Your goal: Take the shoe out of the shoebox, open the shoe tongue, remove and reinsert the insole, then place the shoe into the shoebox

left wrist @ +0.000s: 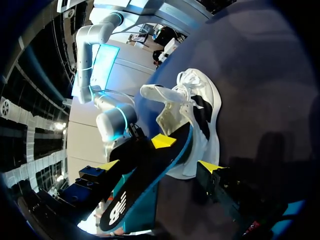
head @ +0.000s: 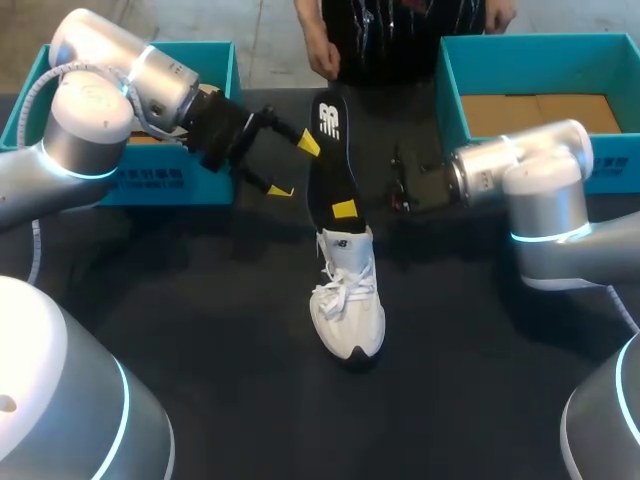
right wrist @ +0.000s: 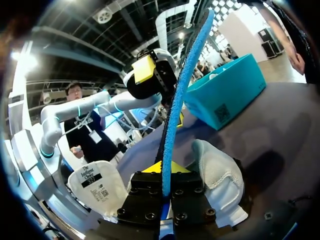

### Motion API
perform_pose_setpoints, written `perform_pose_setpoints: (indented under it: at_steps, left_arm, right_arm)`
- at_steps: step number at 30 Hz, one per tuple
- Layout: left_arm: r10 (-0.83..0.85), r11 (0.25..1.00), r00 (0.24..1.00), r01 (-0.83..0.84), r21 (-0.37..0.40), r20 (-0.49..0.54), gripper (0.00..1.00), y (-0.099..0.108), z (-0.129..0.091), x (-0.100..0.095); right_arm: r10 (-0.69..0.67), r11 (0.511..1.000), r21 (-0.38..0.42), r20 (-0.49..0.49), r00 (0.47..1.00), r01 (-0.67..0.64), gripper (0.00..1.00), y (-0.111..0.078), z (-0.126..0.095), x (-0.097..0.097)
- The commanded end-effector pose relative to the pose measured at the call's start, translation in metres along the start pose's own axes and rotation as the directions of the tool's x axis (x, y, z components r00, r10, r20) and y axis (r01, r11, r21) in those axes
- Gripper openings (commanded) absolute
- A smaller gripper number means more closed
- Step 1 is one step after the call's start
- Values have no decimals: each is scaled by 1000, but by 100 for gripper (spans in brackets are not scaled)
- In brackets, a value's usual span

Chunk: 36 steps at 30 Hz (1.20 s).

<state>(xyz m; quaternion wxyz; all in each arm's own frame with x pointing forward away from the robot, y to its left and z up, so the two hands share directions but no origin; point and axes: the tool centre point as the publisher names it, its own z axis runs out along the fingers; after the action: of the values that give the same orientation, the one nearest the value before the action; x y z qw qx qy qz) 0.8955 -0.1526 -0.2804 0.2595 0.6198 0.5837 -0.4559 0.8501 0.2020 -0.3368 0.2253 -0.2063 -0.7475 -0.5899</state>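
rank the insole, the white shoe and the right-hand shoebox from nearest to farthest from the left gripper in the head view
1. insole: right beside the left gripper, in the middle of the table.
2. white shoe: on the table under the insole's lower end, closer to the robot.
3. right-hand shoebox: at the table's far right, well past the insole.

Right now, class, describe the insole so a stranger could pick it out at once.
At the middle of the dark table lies a white sneaker. From its heel end the insole runs toward the far edge, held in the right pincer. Alone it is long, flat and foot-shaped: black face, blue edge.
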Motion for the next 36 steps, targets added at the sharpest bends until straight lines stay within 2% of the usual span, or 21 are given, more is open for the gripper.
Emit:
perform_pose_setpoints:
  at_steps: [1,17,24,26,27,31,36]
  left_arm:
    - [3,1000,1000,-3,1,-3,100,0,0,0]
    - [7,1000,1000,-7,2,0,100,1,0,2]
    - [9,1000,1000,-9,3,1,100,1,0,1]
    - [10,1000,1000,-10,4,2,100,1,0,1]
    - [10,1000,1000,-10,4,2,100,2,0,0]
    - [12,1000,1000,-12,4,2,100,1,0,-1]
    - [11,1000,1000,-11,3,5,100,0,0,-1]
  right_arm:
    - [-2,1000,-3,21,1000,2,0,-4,-1,6]
    - [16,1000,-16,20,1000,-15,0,-20,1,5]
    - [10,1000,-22,21,1000,-10,0,-20,-1,6]
    - [4,1000,-18,21,1000,-3,23,-16,-3,7]
    - [-1,1000,-14,22,1000,1,27,-14,-4,7]
    - [-17,1000,-3,22,1000,17,35,-6,-7,9]
    - [-33,999,12,19,999,33,33,3,-9,9]
